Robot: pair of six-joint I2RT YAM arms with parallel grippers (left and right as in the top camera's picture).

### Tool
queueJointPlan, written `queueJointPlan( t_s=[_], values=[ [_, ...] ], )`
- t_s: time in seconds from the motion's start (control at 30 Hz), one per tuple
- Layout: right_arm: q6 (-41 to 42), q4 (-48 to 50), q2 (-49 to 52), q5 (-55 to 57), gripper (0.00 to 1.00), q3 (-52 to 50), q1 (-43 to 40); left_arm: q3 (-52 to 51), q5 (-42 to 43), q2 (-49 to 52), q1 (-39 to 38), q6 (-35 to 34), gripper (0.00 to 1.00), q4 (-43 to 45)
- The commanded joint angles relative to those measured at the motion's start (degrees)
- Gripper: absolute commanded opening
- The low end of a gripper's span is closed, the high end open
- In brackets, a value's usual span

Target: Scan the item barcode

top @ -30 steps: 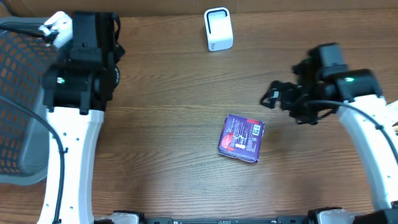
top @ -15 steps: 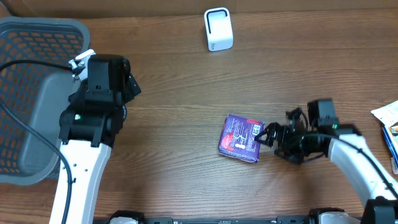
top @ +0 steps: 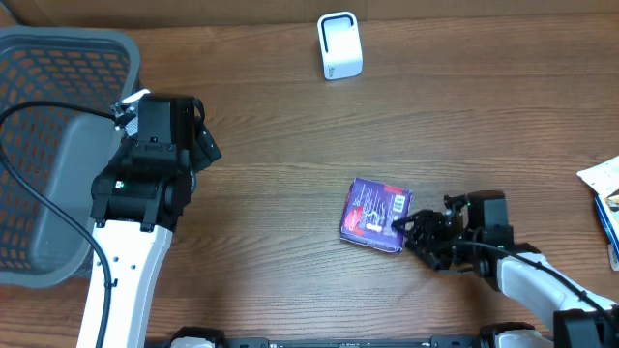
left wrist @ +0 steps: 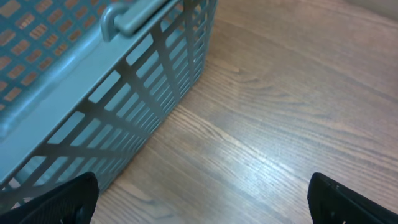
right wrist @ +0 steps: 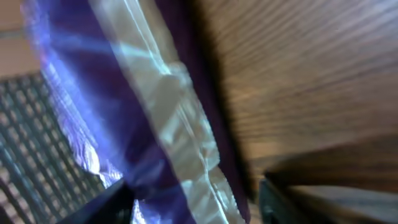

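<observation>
The item is a purple foil package (top: 375, 215) lying flat on the wooden table, right of centre, with a white barcode label near its upper right corner. My right gripper (top: 401, 230) sits low at the package's right edge. In the right wrist view the package (right wrist: 155, 112) fills the space between the two fingers of the right gripper (right wrist: 193, 202); the left finger touches it, and a dark sliver shows by the right finger. My left gripper (top: 201, 135) hovers open beside the basket, and the left wrist view shows nothing in the left gripper (left wrist: 202, 199).
A grey mesh basket (top: 58, 58) stands at the far left, and its wall (left wrist: 124, 62) is close to the left fingers. A white scanner (top: 339, 45) stands at the back centre. Papers (top: 604, 188) lie at the right edge.
My right arm dropped from the upper right down to the package's right edge, and its jaws narrowed around that edge. The left arm moved down and toward the front beside the basket, and is still moving slowly.
</observation>
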Motion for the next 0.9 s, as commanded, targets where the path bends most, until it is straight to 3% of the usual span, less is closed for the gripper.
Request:
queueJointPlan(
  t_s=[0.0, 0.13, 0.23, 0.33, 0.4, 0.63, 0.87],
  values=[
    [5.5, 0.3, 0.7, 5.2, 0.53, -1.3, 2.5, 0.0, 0.1, -0.5, -0.4, -0.9, 1.00, -0.8],
    [3.0, 5.2, 0.7, 5.3, 0.18, -1.3, 3.2, 0.0, 0.1, -0.5, -0.4, -0.9, 1.00, -1.1],
    [-3.0, 9.1, 0.7, 6.0, 0.04, -1.0, 3.1, 0.0, 0.1, -0.4, -0.4, -0.9, 0.99, -1.5],
    [-9.6, 10.3, 0.7, 5.4, 0.04, 0.9, 3.1, 0.0, 0.1, -0.4, -0.4, -0.9, 0.99, -2.1],
    [-18.3, 9.6, 0.7, 2.8, 0.04, 2.9, 3.1, 0.0, 0.1, -0.4, -0.4, -0.9, 0.99, -2.4],
    [-38.8, -2.1, 0.7, 5.4, 0.13, 12.1, 3.1, 0.0, 0.1, -0.4, -0.4, -0.9, 1.00, -2.4],
    [-43.5, -15.4, 0.7, 12.0, 0.04, 22.8, 3.1, 0.0, 0.1, -0.3, -0.4, -0.9, 1.00, -2.3]
  ],
)
